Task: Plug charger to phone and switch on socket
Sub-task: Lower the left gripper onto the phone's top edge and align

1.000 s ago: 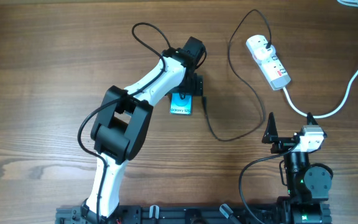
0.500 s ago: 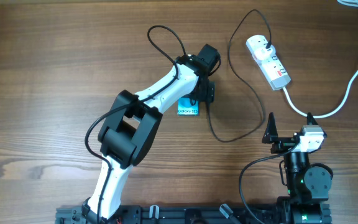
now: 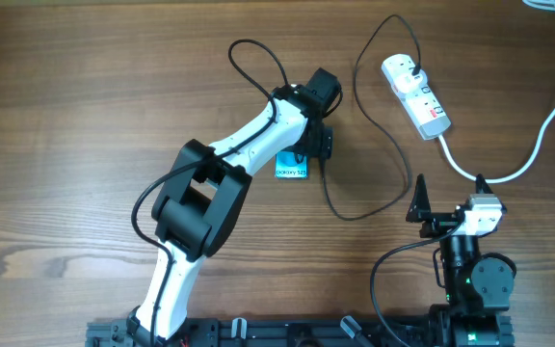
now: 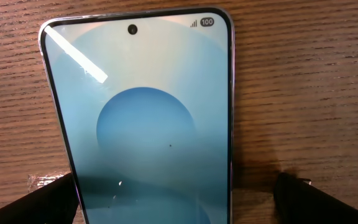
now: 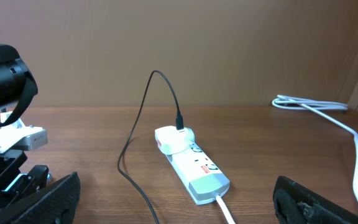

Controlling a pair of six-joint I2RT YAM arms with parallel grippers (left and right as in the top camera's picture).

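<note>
The phone (image 3: pixel 293 167) lies flat on the wooden table with its cyan screen up. In the left wrist view the phone (image 4: pixel 142 106) fills the middle. My left gripper (image 3: pixel 310 145) is open over it, and its fingers (image 4: pixel 176 200) straddle the phone's lower end, the right finger apart from the edge. The charger, a black cable (image 3: pixel 355 207), runs from a white plug in the socket (image 3: pixel 418 96) in a loop to the phone's right side; its tip is not clear. My right gripper (image 3: pixel 448 200) is open and empty, facing the socket (image 5: pixel 194 167) from a distance; its fingers (image 5: pixel 176 190) are wide apart.
The socket's thick white cord (image 3: pixel 547 116) curves off to the upper right and shows in the right wrist view (image 5: pixel 328 118). The black cable (image 5: pixel 138 118) crosses the table between the arms. The left arm (image 5: pixel 5 81) shows at that view's left edge.
From one second ago, my left gripper and the phone shifted right, toward the cable's end. Over the last half second nothing moved. The right arm stayed still.
</note>
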